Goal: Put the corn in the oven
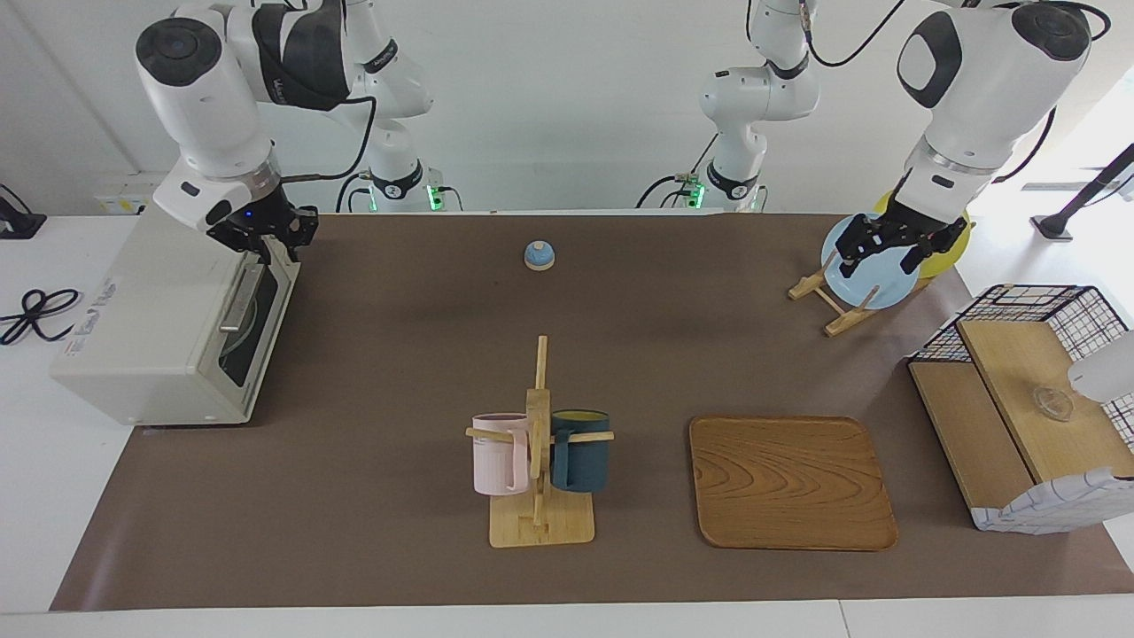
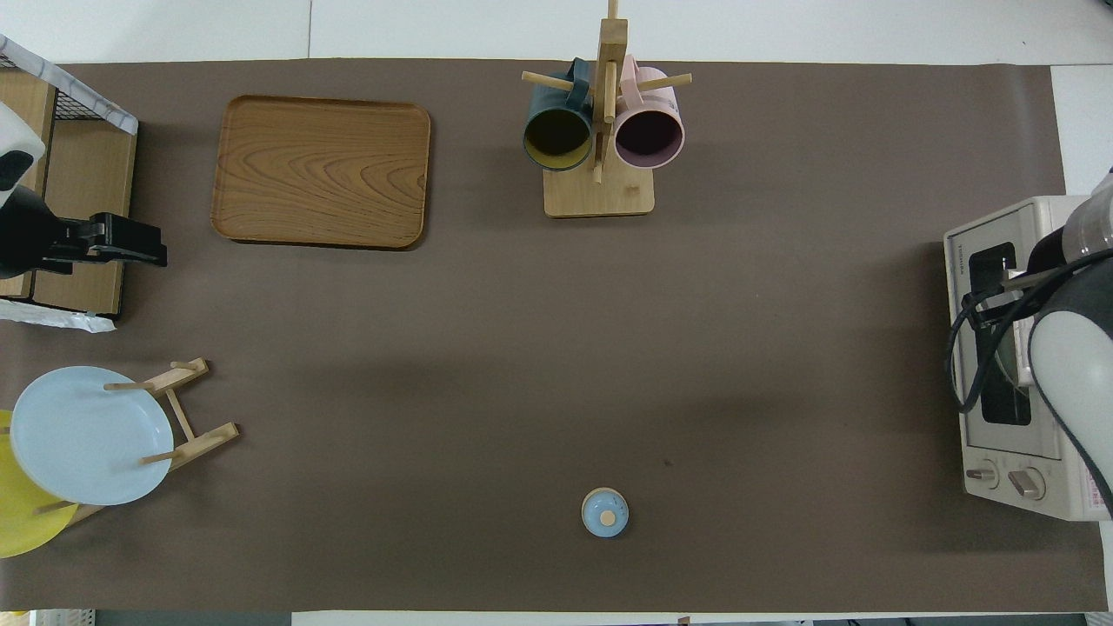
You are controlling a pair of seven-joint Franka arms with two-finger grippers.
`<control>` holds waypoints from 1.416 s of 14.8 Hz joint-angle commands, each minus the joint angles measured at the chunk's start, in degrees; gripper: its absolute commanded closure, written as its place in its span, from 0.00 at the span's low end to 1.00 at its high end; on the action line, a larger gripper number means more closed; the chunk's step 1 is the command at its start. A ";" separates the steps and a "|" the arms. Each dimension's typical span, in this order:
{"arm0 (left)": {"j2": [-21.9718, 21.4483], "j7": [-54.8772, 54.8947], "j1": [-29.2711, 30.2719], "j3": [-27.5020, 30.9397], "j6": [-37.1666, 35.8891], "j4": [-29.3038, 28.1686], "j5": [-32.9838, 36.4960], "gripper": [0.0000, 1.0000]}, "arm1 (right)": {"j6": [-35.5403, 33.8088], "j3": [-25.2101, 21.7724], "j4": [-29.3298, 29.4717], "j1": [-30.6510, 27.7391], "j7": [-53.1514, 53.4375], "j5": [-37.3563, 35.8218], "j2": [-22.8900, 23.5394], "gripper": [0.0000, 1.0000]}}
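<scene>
While we hunt for the corn, no cob shows anywhere on the table — it may already sit inside the oven [image 1: 168,328], though the dark glass door hides that from us. That toaster oven stands at the right arm's end, its door looking closed. We see the right gripper [image 1: 266,235] poised just over the door's top edge by the bar handle; its fingers stand partly open. Our left gripper [image 1: 899,244] waits, fingers spread, by the wooden shelf near the blue plate's rack [image 1: 828,301].

Bright, even light; soft shadows on the mat [image 1: 399,354]; both views sharp.
</scene>
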 commanded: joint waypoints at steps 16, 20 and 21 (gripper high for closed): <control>-0.93 0.24 0.61 -0.22 -0.11 -0.24 -0.37 0.00 | -3.58 0.04 4.24 -0.29 4.54 3.69 0.00 0.00; -0.93 0.24 0.61 -0.22 -0.11 -0.24 -0.37 0.00 | -3.50 0.04 4.50 -0.29 4.54 3.69 0.17 0.00; -0.93 0.24 0.61 -0.22 -0.11 -0.24 -0.37 0.00 | -3.32 0.04 4.50 -0.38 4.63 3.69 0.17 0.00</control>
